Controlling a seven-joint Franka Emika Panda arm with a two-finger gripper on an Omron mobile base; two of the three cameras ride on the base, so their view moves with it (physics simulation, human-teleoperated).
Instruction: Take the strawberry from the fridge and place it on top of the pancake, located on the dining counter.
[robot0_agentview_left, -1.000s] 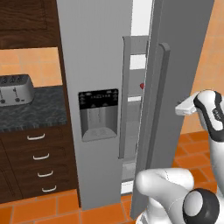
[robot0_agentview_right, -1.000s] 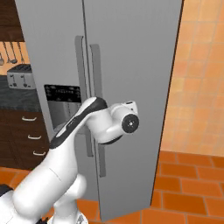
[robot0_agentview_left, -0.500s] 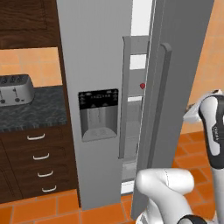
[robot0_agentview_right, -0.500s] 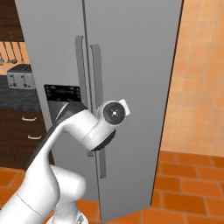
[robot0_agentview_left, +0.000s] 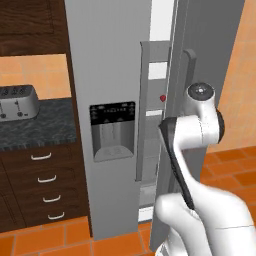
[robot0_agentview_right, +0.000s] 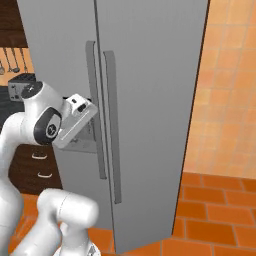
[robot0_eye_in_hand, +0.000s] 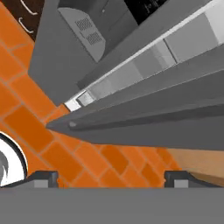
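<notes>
Red strawberry (robot0_agentview_left: 162, 98) sits on a shelf inside the fridge (robot0_agentview_left: 120, 75), seen through its right door's narrow gap, while our jaws hang released and empty just before the door edge.

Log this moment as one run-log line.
stage: fridge right door ajar | strawberry on shelf inside, not yet taken | gripper open, empty, pointing down along door edge at floor
</notes>
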